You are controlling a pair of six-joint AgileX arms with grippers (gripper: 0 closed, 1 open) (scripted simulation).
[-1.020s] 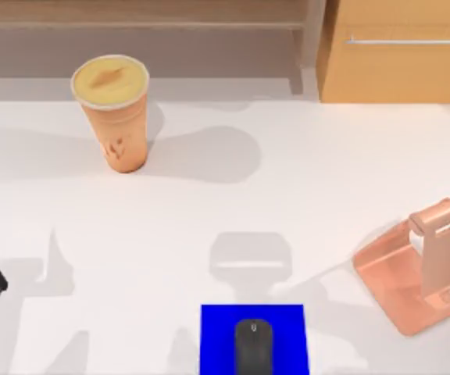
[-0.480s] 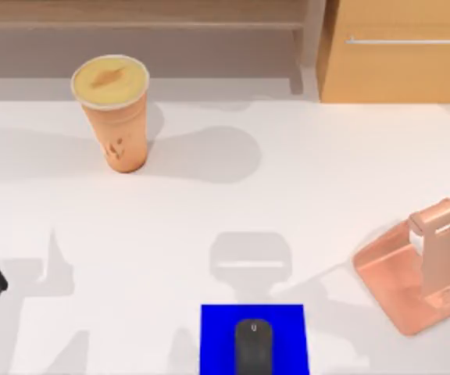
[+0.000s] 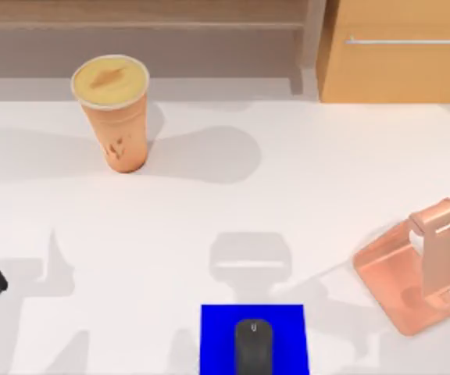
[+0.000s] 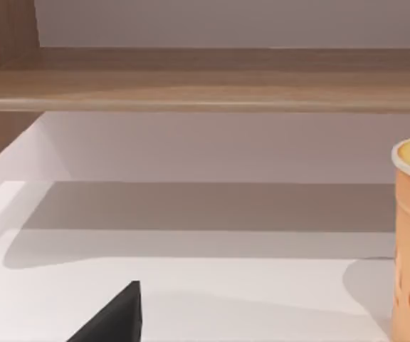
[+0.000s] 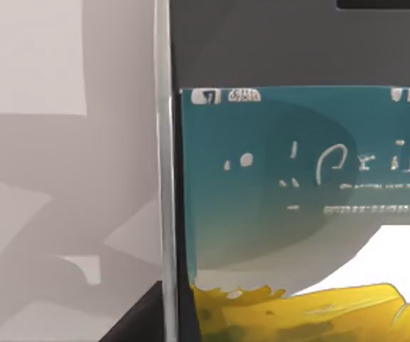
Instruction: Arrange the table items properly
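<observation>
Sitting on blue mat [image 3: 217, 336]: mouse [image 3: 253, 346] | phone [image 5: 297, 214] close before right fingers | finger spread: cannot tell

The cup [image 3: 116, 109] is orange with a pale yellow top and a faint darker orange mark low on its side. The mouse [image 3: 253, 346] is dark grey on a saturated blue mat [image 3: 217, 340]. The stand [image 3: 416, 269] is rose-gold. The smartphone [image 5: 290, 206] has a silver edge, a teal screen with pale lettering, and yellow and white patches. The table [image 3: 311, 211] is white.
</observation>
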